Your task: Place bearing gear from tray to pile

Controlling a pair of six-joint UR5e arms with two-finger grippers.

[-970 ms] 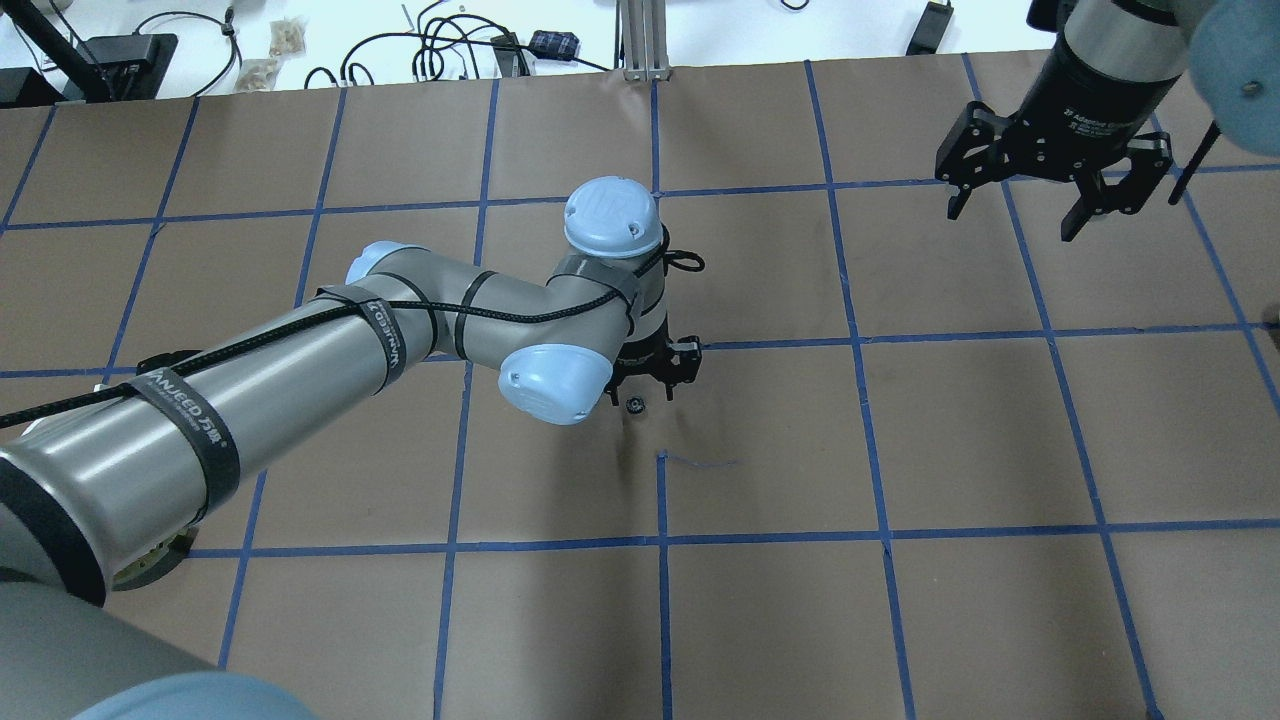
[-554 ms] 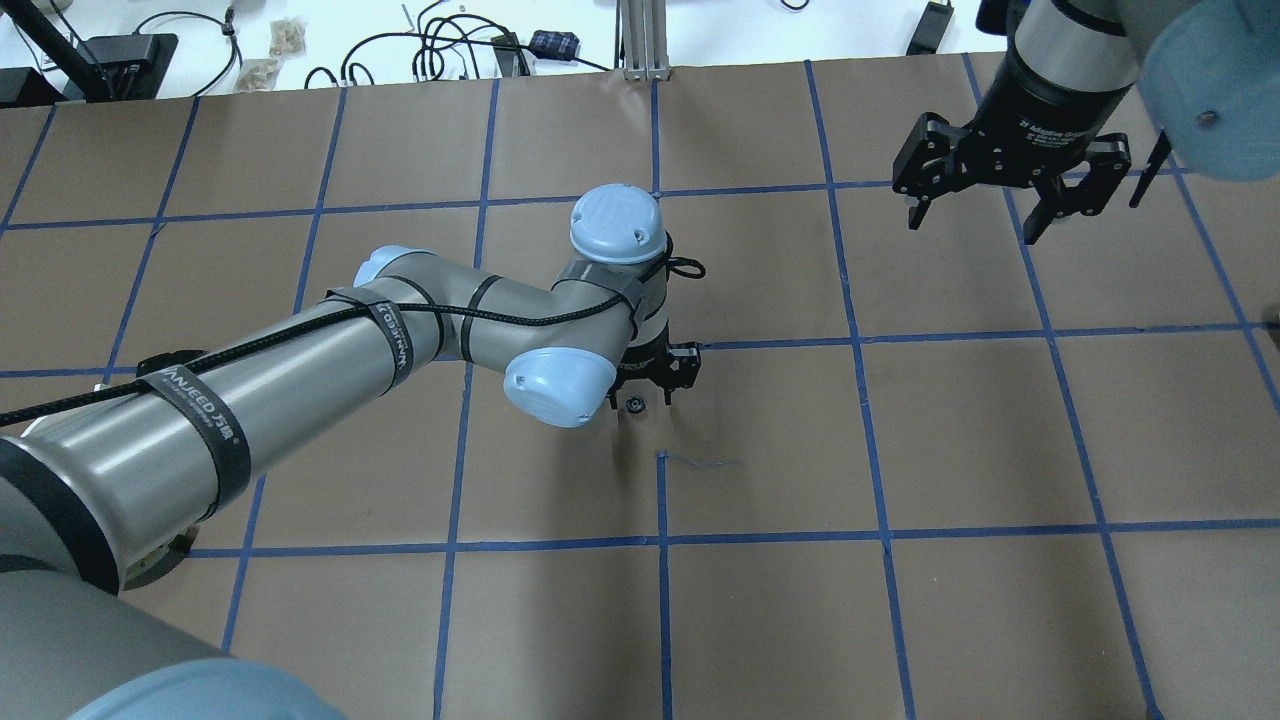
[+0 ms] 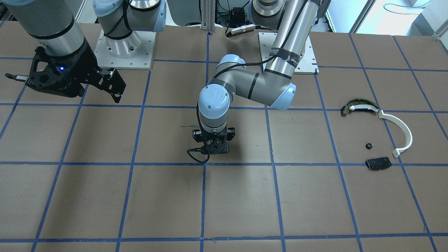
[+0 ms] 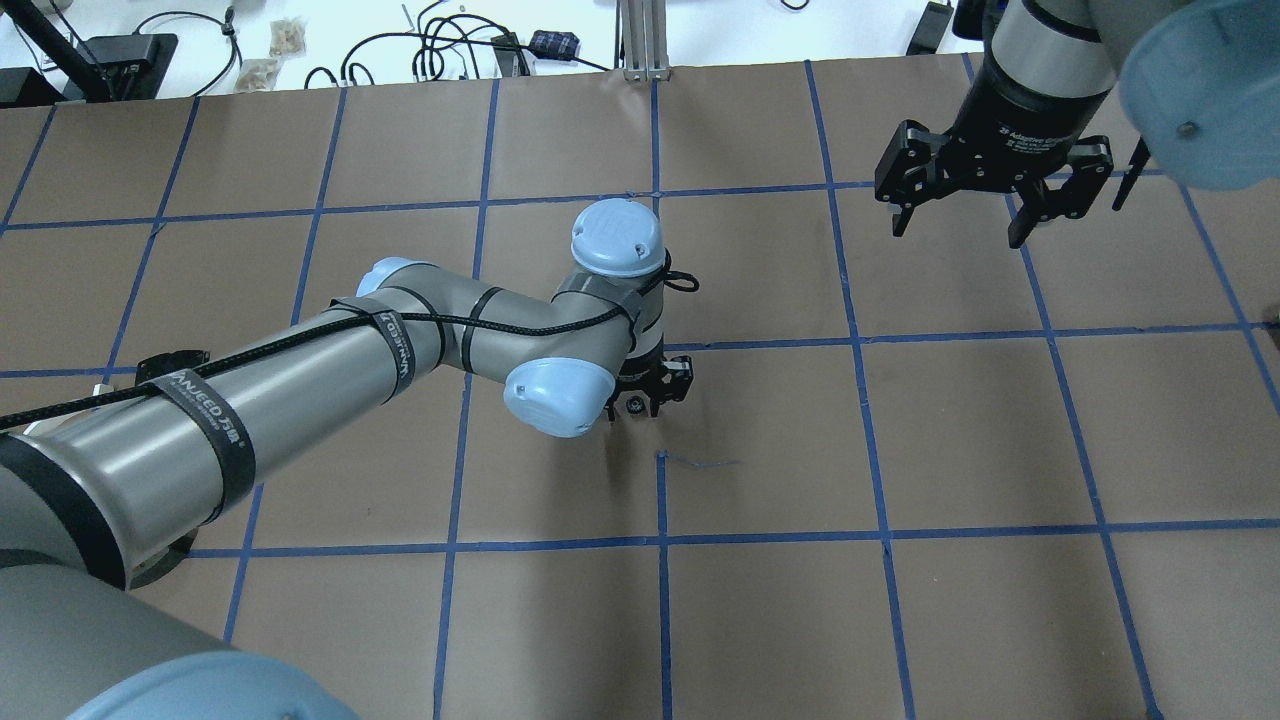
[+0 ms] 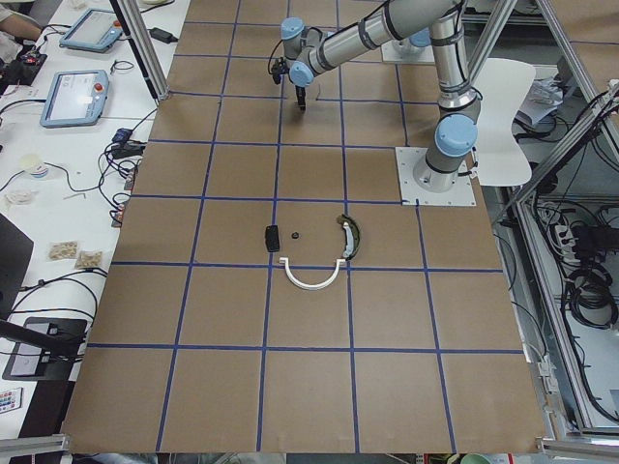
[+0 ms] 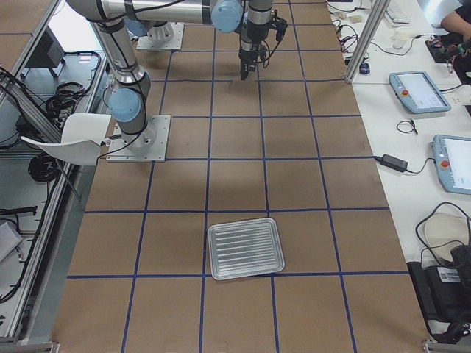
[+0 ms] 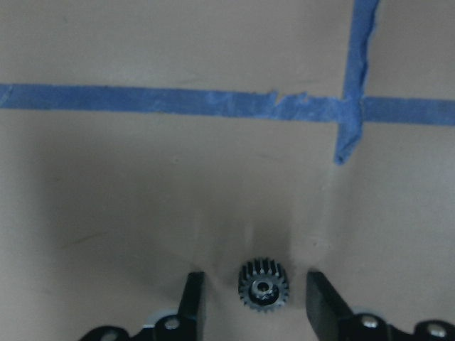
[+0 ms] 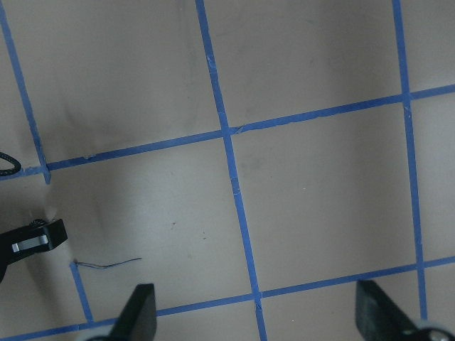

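Note:
A small black toothed bearing gear (image 7: 263, 285) lies on the brown paper between my left gripper's two fingers (image 7: 190, 302), with gaps on both sides. My left gripper (image 4: 645, 398) is open and low over the gear (image 4: 636, 403) at the table's middle. The pile lies apart toward the robot's left end: a white curved strip (image 3: 403, 130), a dark-and-tan arched piece (image 3: 359, 106), a flat black plate (image 3: 378, 163) and a small black part (image 3: 368, 145). A silver tray (image 6: 246, 248) sits toward the right end. My right gripper (image 4: 960, 222) is open and empty, held high.
Blue tape lines grid the brown paper, with a tape corner (image 7: 348, 117) just ahead of the gear. A thin pen mark (image 4: 700, 462) lies near the left gripper. Cables and boxes (image 4: 450, 45) lie past the table's far edge.
My left gripper has shifted slightly toward the gear, so its fingers now stand on both sides of it. My right arm has moved left and slightly nearer, still open.

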